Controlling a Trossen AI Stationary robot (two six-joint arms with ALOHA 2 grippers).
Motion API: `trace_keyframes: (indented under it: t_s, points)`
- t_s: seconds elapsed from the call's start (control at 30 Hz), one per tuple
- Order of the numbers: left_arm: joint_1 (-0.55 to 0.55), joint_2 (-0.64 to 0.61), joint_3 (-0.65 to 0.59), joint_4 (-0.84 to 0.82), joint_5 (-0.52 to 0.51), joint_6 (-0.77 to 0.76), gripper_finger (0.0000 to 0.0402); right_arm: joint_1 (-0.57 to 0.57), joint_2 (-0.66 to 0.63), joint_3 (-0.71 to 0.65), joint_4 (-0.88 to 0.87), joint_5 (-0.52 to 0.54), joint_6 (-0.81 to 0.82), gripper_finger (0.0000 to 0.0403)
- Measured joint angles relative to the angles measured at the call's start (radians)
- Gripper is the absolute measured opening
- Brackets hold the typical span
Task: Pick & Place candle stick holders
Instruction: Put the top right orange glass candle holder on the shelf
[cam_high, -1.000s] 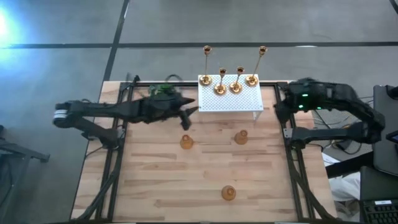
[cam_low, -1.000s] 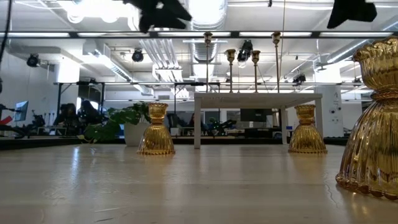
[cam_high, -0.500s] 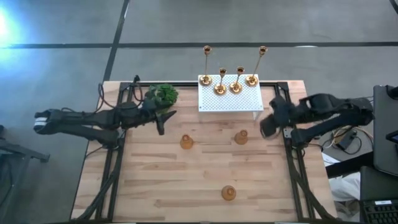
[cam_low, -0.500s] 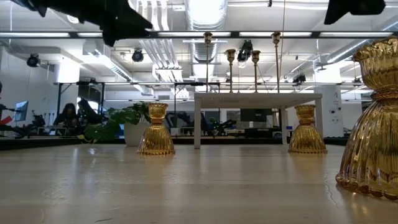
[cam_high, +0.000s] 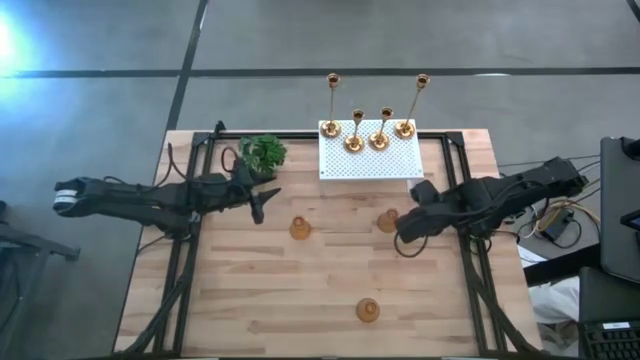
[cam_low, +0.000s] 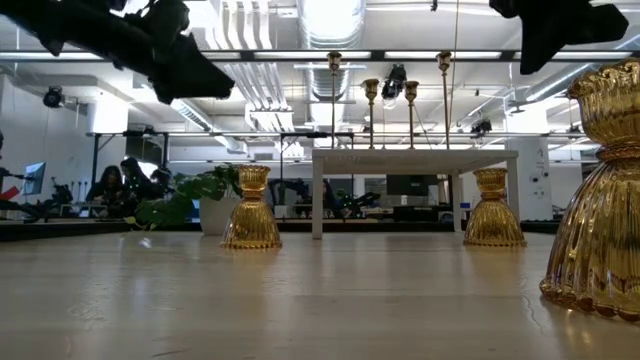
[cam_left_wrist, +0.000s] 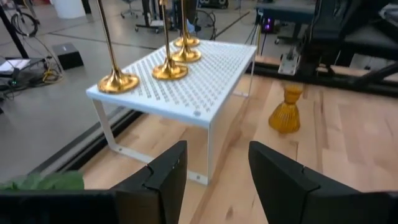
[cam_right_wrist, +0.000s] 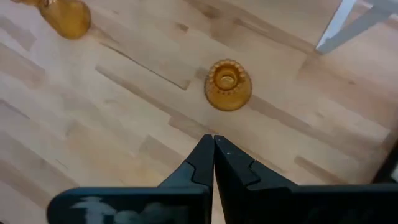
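Three short, round, shiny gold candle holders (cam_high: 388, 220) sit mid-frame on the wooden table (cam_high: 300, 300). Right gripper (cam_right_wrist: 214, 144), fingers pressed together and empty, hangs just beside one. It looks hard and slippery; grab its narrow neck. Left gripper (cam_left_wrist: 214, 165) waits, fingers apart.
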Motion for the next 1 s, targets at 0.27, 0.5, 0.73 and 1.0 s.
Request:
trace_keyframes:
  t_s: [0.27,0.5,0.73,1.0]
  points:
    - [0.000,0.000,-0.071,-0.001,0.000,0.000,0.0177,-0.042,-0.021,-0.067,0.088,0.001,0.132,0.0009]
    - [-0.002,0.000,-0.150,0.016,0.002,-0.008,0.0177,-0.088,-0.020,-0.139,0.151,-0.013,0.147,0.0058]
    - [0.008,0.002,-0.325,0.424,0.506,0.243,0.0177,-0.134,-0.020,-0.214,0.225,-0.022,0.121,0.0129]
    - [0.016,0.001,-0.457,0.563,0.534,0.141,0.0177,-0.183,-0.017,-0.275,0.304,-0.069,0.109,0.0160]
